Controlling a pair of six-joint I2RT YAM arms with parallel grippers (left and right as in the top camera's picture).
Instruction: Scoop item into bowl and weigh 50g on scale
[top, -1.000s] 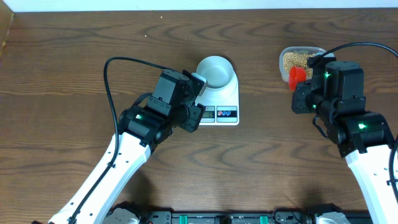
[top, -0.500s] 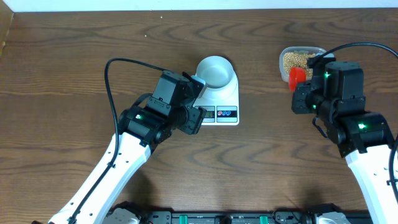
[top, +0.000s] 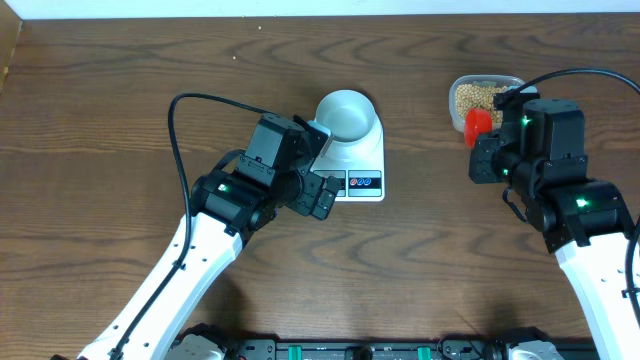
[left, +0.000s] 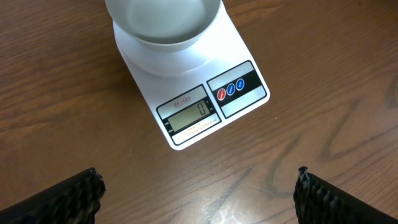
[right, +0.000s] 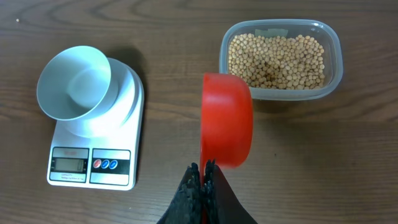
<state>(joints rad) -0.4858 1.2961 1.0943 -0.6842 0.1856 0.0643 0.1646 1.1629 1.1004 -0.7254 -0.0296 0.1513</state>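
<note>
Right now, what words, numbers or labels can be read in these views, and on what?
"0" on the display of the scale.
Small red print above the display: too blurred to read.
Small print below it: too small to read.
No text visible on the bowl, tub or red scoop.

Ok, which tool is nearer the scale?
Left. The left tool is open beside the scale, at its display end; the right tool holds a red scoop over by the bean tub.

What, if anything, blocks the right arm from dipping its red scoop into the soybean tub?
Probably nothing, so yes: the right gripper holds the red scoop close beside the clear tub, which is open-topped with its soybeans exposed, and nothing stands between them.
</note>
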